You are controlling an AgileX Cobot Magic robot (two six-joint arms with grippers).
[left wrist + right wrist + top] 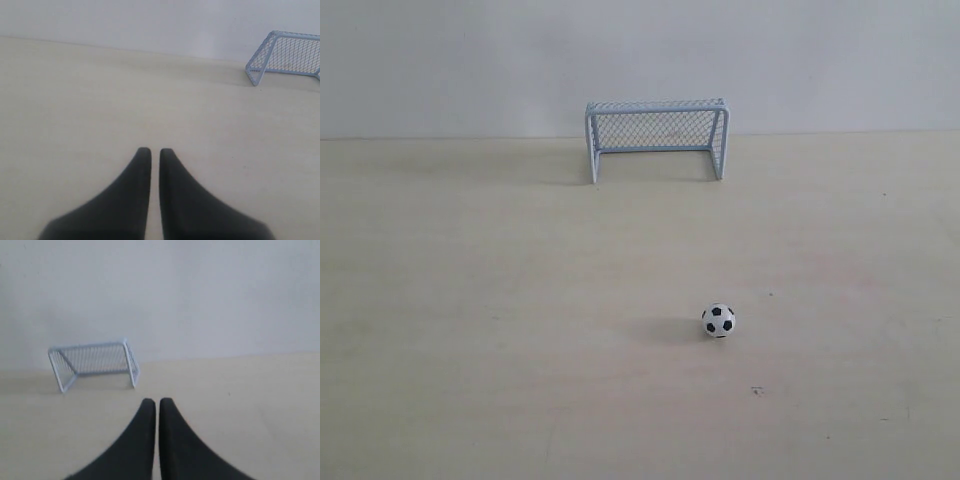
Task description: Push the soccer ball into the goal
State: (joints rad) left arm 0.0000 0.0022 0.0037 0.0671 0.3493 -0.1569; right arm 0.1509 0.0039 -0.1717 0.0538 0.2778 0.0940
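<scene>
The soccer ball (718, 320), white with black patches, rests on the pale table right of centre in the exterior view. The goal (655, 137), pale blue frame with mesh netting, stands at the back against the wall, its mouth facing the ball. Neither arm shows in the exterior view. My left gripper (155, 151) is shut and empty above bare table, with the goal (285, 57) far off to one side. My right gripper (158, 401) is shut and empty, with the goal (95, 362) ahead of it. The ball is out of both wrist views.
The light wooden table (470, 330) runs back to a white wall (440, 60). A small dark speck (757, 390) lies on the table near the ball.
</scene>
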